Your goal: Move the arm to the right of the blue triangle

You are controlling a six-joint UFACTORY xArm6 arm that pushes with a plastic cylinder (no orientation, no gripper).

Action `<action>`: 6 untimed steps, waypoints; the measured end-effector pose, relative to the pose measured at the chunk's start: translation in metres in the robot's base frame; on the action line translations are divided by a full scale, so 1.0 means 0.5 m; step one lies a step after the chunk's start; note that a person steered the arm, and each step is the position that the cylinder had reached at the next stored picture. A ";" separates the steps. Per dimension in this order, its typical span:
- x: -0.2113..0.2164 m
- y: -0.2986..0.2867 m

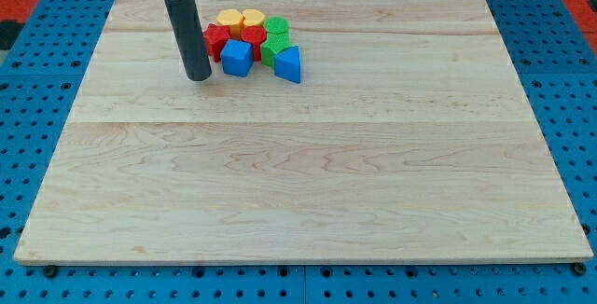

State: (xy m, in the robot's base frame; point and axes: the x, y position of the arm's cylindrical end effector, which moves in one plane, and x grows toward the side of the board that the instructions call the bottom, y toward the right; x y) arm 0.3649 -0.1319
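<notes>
Pale wooden board (pixel 298 183) carries one huddled far cluster; my tip (pixel 199 77) — a bare rod, nothing to hold — sits left of the blue cube (pixel 237 59), so the blue triangle (pixel 289 64) lies beyond it — the clear route looks nearer.

Rod's mount cut off by the view's top edge, so the arm above doesn't show. In the cluster near the worktop's (pixel 298 201) far edge: red blocks (pixel 216 39) mostly hidden behind the blue cube (pixel 237 59) and partly by the rod, shapes unreadable. Green blocks (pixel 275 41) overlap each other, shapes unclear. Yellow blocks (pixel 241 19) partly hidden behind the reds; shapes can't be told.
</notes>
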 end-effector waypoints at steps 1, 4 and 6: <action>0.000 0.000; 0.113 0.200; 0.072 0.285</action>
